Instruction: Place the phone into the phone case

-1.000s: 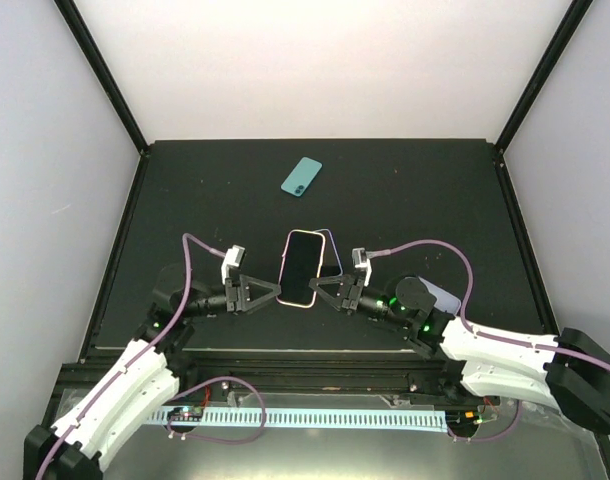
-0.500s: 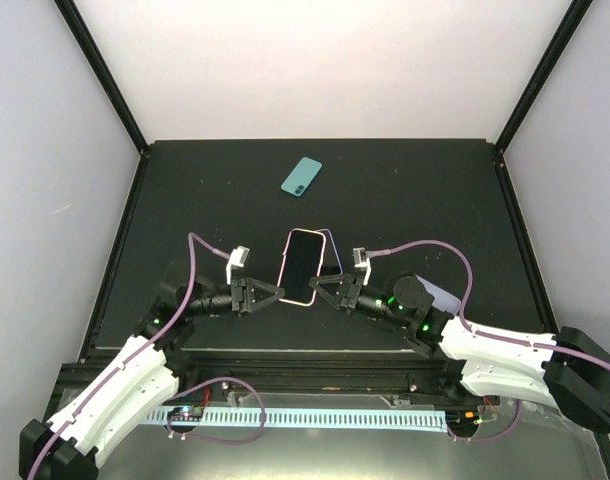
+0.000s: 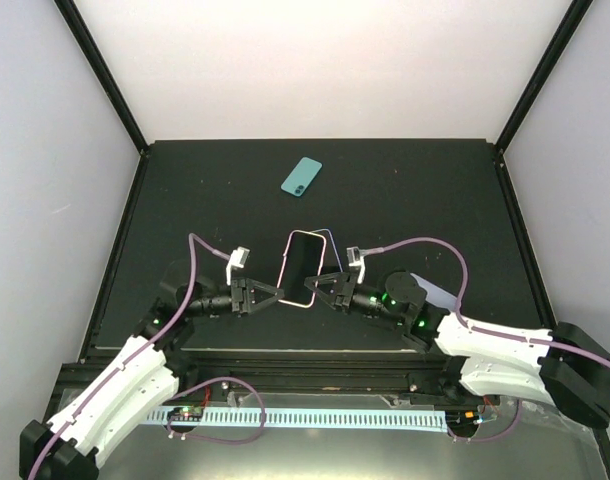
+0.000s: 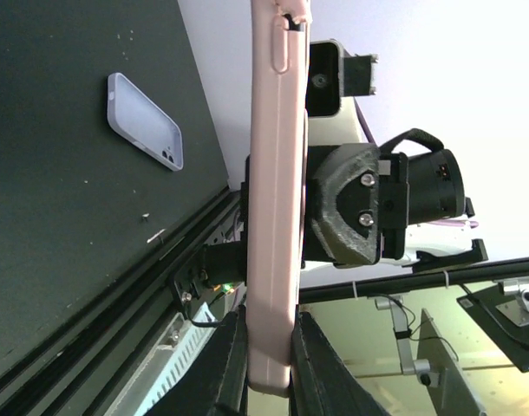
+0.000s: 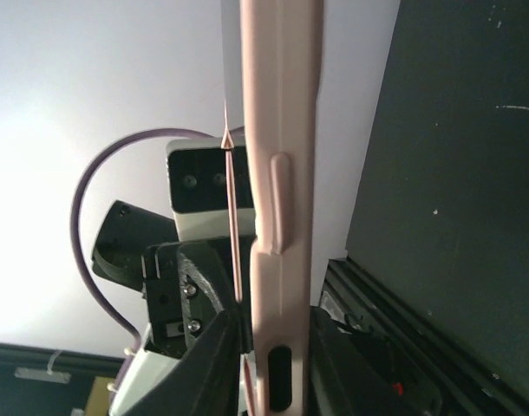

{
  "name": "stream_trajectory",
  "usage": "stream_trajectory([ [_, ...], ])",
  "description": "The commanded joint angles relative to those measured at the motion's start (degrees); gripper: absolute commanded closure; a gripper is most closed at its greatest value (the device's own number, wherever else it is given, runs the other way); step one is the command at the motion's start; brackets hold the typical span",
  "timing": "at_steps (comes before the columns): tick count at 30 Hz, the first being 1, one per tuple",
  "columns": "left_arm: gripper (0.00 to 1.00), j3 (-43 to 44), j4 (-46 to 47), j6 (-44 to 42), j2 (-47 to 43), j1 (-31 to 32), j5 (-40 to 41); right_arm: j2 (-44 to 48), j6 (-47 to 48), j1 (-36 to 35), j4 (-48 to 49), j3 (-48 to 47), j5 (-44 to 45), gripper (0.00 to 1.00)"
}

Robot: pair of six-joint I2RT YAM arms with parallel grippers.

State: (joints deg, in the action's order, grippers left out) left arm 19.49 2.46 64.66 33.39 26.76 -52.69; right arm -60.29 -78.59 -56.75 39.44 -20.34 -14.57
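The teal phone (image 3: 301, 177) lies flat, back up, alone at the far middle of the black table, well away from both grippers. The lavender phone case (image 4: 145, 132) lies on the table below the raised grippers; the top view mostly hides it. Between the grippers a pink-rimmed phone with a black screen (image 3: 303, 266) is held up flat, screen up. My left gripper (image 3: 278, 295) (image 4: 270, 325) is shut on its left edge. My right gripper (image 3: 318, 283) (image 5: 277, 312) straddles the opposite edge, with a gap showing beside one finger.
A pale rounded object (image 3: 437, 293) lies on the table, partly hidden behind the right arm. Black frame posts stand at the table's back corners, with white walls around them. A rail (image 3: 315, 350) runs along the near edge.
My left gripper closed on the pink-rimmed phone's edge. The right jaws loosened around the other edge and that arm shifted slightly left. The pink phone stayed flat, screen up.
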Motion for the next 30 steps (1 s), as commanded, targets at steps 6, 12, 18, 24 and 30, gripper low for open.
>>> stream_trajectory([
  [6,0.75,2.3,2.7,-0.9,-2.2,0.2,-0.2,-3.1,1.5,-0.1,4.4,-3.1,-4.3,0.94],
  [12,0.43,7.2,-7.4,-9.5,-6.1,-1.2,7.9,0.4,7.4,-0.1,2.1,-2.3,-10.2,0.95],
  [18,0.27,16.2,-17.1,-20.3,-3.2,-3.1,10.9,5.8,12.9,-0.1,-1.7,-2.3,-17.4,0.94],
  [24,0.28,21.6,-20.9,-27.4,1.8,-3.2,7.8,8.1,15.4,-0.1,-4.4,-4.1,-20.8,0.94],
  [30,0.35,21.7,-15.6,-27.3,3.3,-3.2,0.0,5.8,13.6,-0.2,0.1,-3.7,-23.4,0.94],
])
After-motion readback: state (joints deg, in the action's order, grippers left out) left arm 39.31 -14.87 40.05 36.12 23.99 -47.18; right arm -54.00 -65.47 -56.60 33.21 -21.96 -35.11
